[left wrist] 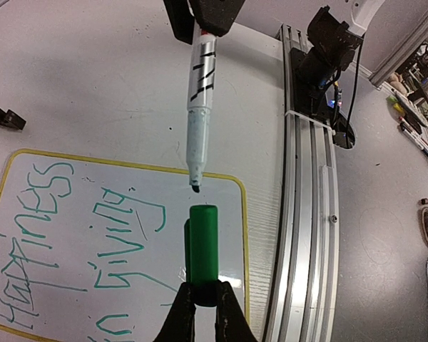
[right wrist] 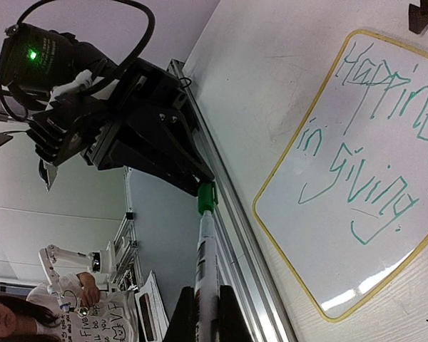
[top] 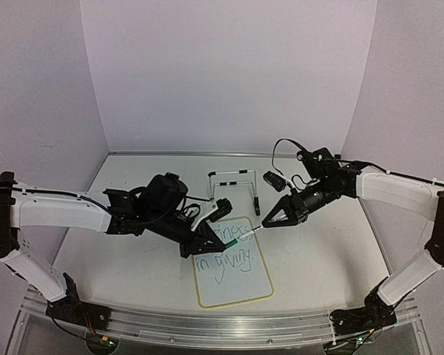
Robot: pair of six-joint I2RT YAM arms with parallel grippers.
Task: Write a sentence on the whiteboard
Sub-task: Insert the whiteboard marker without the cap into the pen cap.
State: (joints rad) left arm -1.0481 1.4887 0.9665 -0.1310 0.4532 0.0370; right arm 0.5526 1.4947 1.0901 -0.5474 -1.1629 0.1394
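**Desk:** What has the left gripper (left wrist: 204, 293) got?

**Photographer:** Its two dark fingers are pinched on the closed end of a green cap (left wrist: 203, 246), with the open mouth pointing away from the wrist.

**Desk:** And the right gripper (right wrist: 202, 296)?

**Photographer:** Pressed onto the barrel of a white pen (left wrist: 200, 92), uncapped and marked with black print. The dark nib points straight at the cap's mouth. In the left wrist view a sliver of space shows between nib and cap (from the right wrist the two line up end to end, so the gap cannot be judged there).

**Desk:** Where does this happen?

**Photographer:** Above the far end of the whiteboard (top: 240, 288), seen from overhead. The left gripper is over its far-left part and the pen reaches in from the right.

**Desk:** And the board itself?

**Photographer:** Yellow-rimmed with rounded corners, flat on the pale worktop (top: 118, 266), between the two arms and close to the near rail.

**Desk:** Is it written on?

**Photographer:** Yes. The sentence (left wrist: 121, 242) reads "Happiness in giving" in thin green strokes, "Happiness" on the far line and "in giving" below it.

**Desk:** Anything else?

**Photographer:** A wire stand (top: 233, 177) with black feet, upright just beyond the board's far edge.
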